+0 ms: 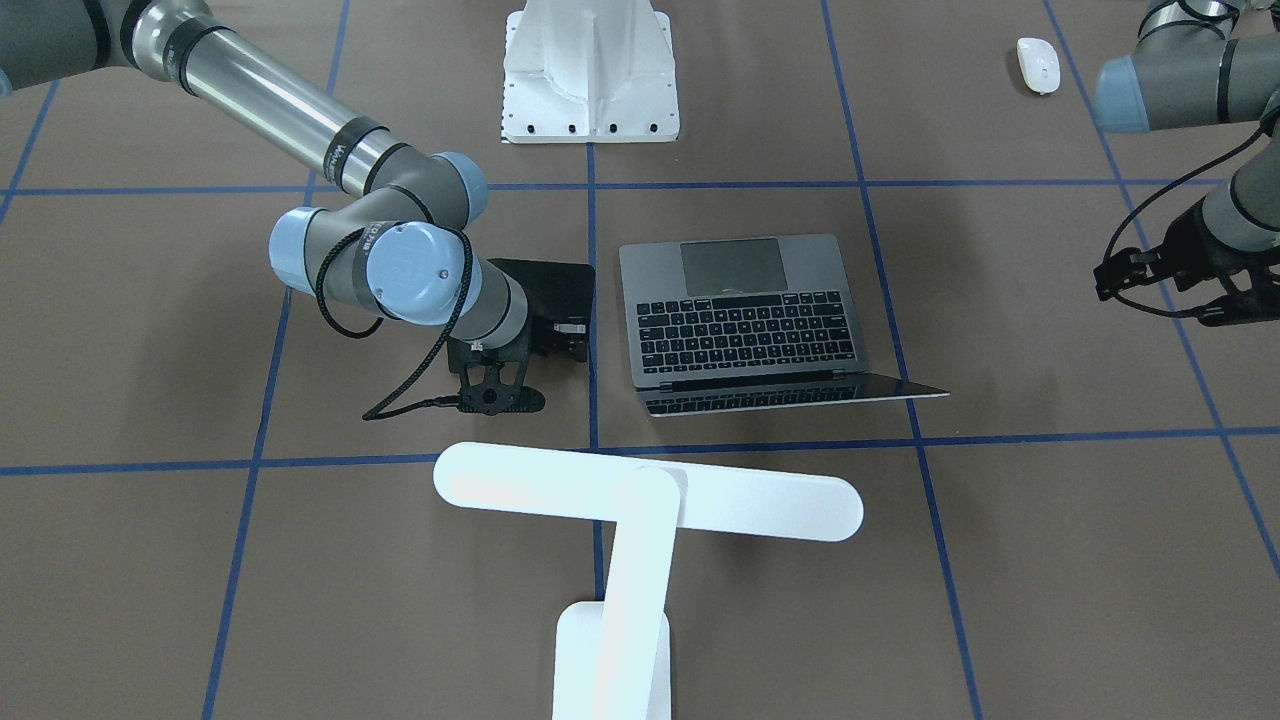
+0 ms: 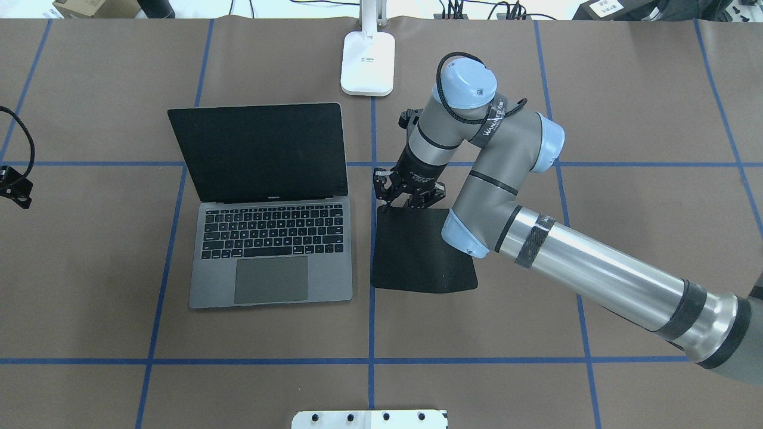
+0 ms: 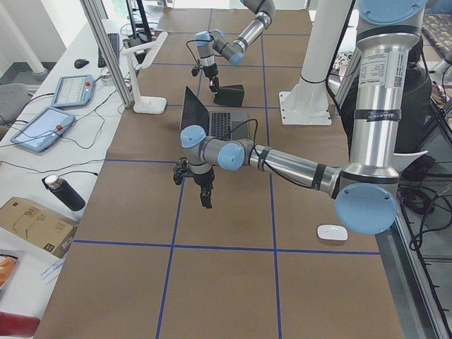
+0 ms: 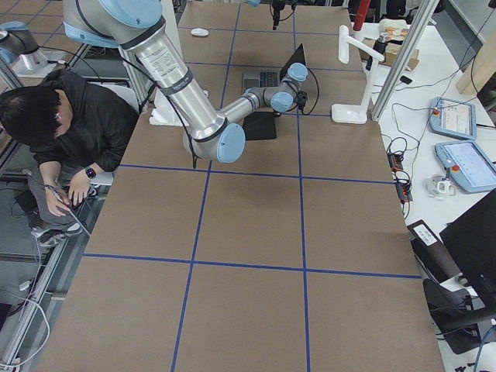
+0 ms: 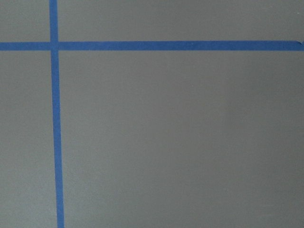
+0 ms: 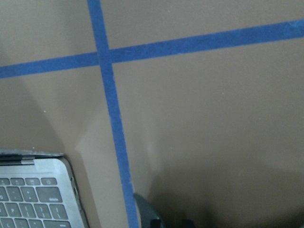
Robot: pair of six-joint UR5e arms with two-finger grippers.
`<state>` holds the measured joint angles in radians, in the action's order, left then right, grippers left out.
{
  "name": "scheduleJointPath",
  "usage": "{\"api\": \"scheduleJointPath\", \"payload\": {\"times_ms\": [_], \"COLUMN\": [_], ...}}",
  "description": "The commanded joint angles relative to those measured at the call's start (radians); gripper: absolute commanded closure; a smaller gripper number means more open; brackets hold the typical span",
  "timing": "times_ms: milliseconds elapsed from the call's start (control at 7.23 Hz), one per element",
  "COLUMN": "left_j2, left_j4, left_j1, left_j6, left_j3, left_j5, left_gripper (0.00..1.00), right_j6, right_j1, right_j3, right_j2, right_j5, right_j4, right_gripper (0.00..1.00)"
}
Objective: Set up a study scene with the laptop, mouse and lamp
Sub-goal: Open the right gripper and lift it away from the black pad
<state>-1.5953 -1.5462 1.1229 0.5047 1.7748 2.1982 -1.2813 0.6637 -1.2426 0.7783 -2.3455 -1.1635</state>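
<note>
While the mouse [image 1: 1038, 64] lies toward the desk's near-left corner, the right gripper [image 2: 410, 201] (grip unclear) meets the pad [image 2: 417, 256] at its far edge, likely squaring it beside the laptop [image 2: 271, 238].

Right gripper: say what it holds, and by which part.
Cannot be told: the right gripper sits at the far edge of the black pad, but any clamp is unclear.

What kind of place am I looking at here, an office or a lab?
Probably a robotics lab: the right arm and left arm reach over a table gridded with blue tape, and teach pendants lie on a side bench.
</note>
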Motion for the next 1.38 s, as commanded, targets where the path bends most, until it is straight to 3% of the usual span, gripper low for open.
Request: {"api": "scheduleJointPath", "payload": {"times_ms": [0, 415, 692, 1245], "left_j2": [0.0, -0.002, -0.002, 0.017], "left_j4": [0.0, 0.0, 0.0, -0.053], "left_j1": [0.0, 0.0, 0.0, 0.003], "left_j6": [0.0, 0.0, 0.0, 0.002], "left_j3": [0.0, -0.005, -0.014, -0.014], "left_j5": [0.0, 0.0, 0.0, 0.0], "left_gripper": [0.0, 0.0, 0.0, 0.0], "right_j6": [-0.001, 0.007, 0.003, 0.01], "right_j1": [-0.001, 0.011, 0.022, 0.097], "right_j3": [-0.011, -0.009, -0.008, -0.011], "right_j2": [-0.005, -0.005, -0.014, -0.013], "right_j5": [0.005, 0.046, 0.119, 0.118], "right_j4": [0.001, 0.013, 0.057, 0.045], "right_gripper": [0.01, 0.01, 0.01, 0.01]}}
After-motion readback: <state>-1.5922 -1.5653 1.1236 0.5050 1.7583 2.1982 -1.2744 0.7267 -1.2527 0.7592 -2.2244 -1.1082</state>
